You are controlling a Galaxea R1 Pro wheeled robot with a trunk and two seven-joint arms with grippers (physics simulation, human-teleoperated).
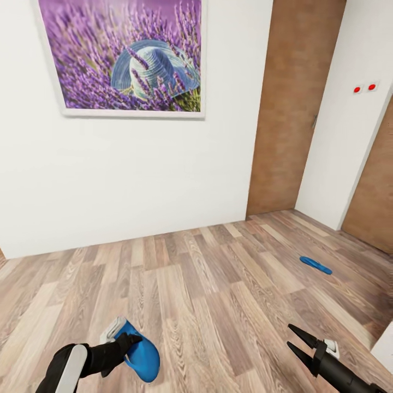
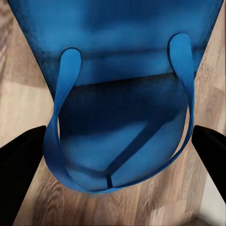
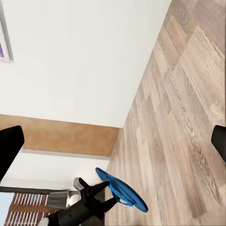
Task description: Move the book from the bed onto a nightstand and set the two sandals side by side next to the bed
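Sandal [image 1: 142,355] in left gripper [image 1: 128,345] (closed), second sandal [image 1: 315,265] on floor [image 1: 218,284]

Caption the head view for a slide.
Left gripper holds one blue sandal; the other sandal lies on the wood floor.

No legible text, labels, brands or numbers were seen — not on the framed picture [image 1: 123,54], the walls or the sandal [image 2: 117,108]. Two small red dots [image 1: 364,87] on the wall — unlettered.
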